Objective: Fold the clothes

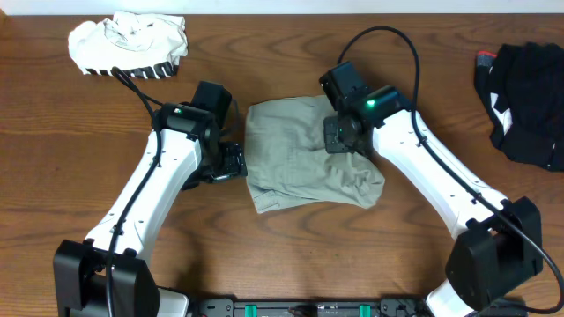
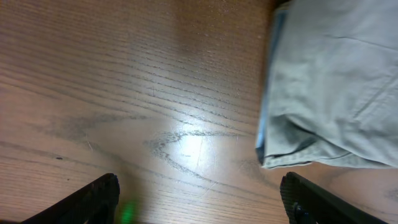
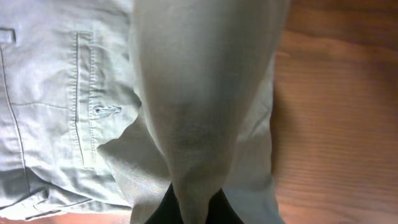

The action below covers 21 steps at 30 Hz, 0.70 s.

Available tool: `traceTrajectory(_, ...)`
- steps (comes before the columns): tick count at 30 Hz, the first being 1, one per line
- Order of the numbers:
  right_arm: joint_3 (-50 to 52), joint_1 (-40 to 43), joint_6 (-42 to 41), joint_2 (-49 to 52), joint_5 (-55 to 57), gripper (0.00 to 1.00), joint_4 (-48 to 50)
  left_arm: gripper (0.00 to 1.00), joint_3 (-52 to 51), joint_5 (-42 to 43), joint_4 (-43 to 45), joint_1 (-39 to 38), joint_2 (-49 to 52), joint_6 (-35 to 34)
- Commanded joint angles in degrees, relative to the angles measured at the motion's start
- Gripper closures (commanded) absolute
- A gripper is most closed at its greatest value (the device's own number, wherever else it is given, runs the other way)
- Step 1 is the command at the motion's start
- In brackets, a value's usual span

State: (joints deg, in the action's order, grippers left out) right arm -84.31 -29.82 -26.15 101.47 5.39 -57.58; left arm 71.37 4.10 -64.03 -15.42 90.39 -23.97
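Reaching to frame centre, my right gripper [image 3: 190, 211] pinched a fold of light khaki-grey cotton shorts [image 1: 300, 167]; my left gripper [image 2: 202, 199] hovered wide beside them. A white striped garment [image 1: 130, 44] lay upper left, a black garment [image 1: 529, 92] upper right.

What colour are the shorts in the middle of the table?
The shorts are plain light khaki-grey, clearest in the right wrist view.

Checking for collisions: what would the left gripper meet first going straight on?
The left gripper would probably meet bare table; the khaki garment lies just beside its line, depth unclear.
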Motion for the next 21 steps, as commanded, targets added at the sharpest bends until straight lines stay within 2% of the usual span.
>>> traceTrajectory(1, -1.25, -2.16, -0.59, 0.17, 1.20, 0.99, 0.07, 0.15, 0.31, -0.26, 0.04, 0.31, 0.17, 0.31)
traceTrajectory(7, -1.25, -2.56, -1.49, 0.17, 5.11, 0.99, -0.48, 0.15, 0.31, -0.28, 0.04, 0.31, 0.17, 1.22)
traceTrajectory(18, -1.03, 7.10, 1.11, 0.17, 6.73, 0.98, -4.61, 0.15, 0.15, -0.26, 1.18, 0.31, 0.17, 1.16)
traceTrajectory(21, -0.59, 9.11, 2.51, 0.17, 6.82, 0.95, -4.63, 0.15, 0.11, -0.26, 1.29, 0.31, 0.17, 1.16)
